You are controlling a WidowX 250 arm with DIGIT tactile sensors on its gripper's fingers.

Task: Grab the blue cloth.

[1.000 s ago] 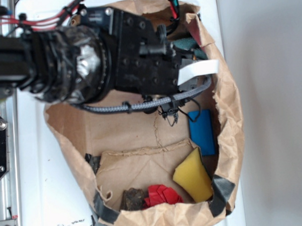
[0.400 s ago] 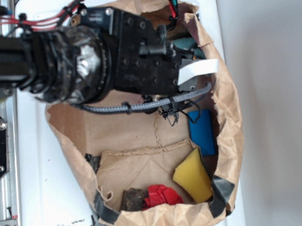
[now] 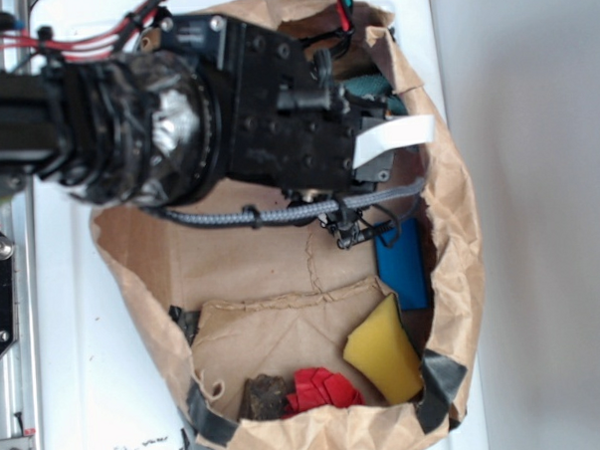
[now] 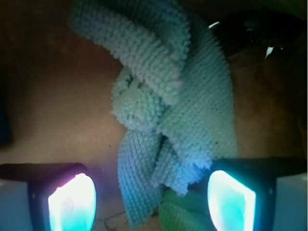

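A white bench point(image 3: 87, 374) spreads beneath everything, evenly lit. A pale grey wall point(image 3: 539, 215) runs along its far edge. A metal rail point(image 3: 14, 397) borders the opposite side.

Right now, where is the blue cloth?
In the wrist view the blue cloth lies crumpled on the brown bag floor, between the open gripper fingers, with something green at its lower edge.

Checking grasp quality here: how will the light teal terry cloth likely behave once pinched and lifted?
The light teal terry cloth lies bunched in folds, so it will probably hang floppy. Its looped pile looks grippy, unlikely to slip. The gripper straddles only its lower end, so the rest may trail.
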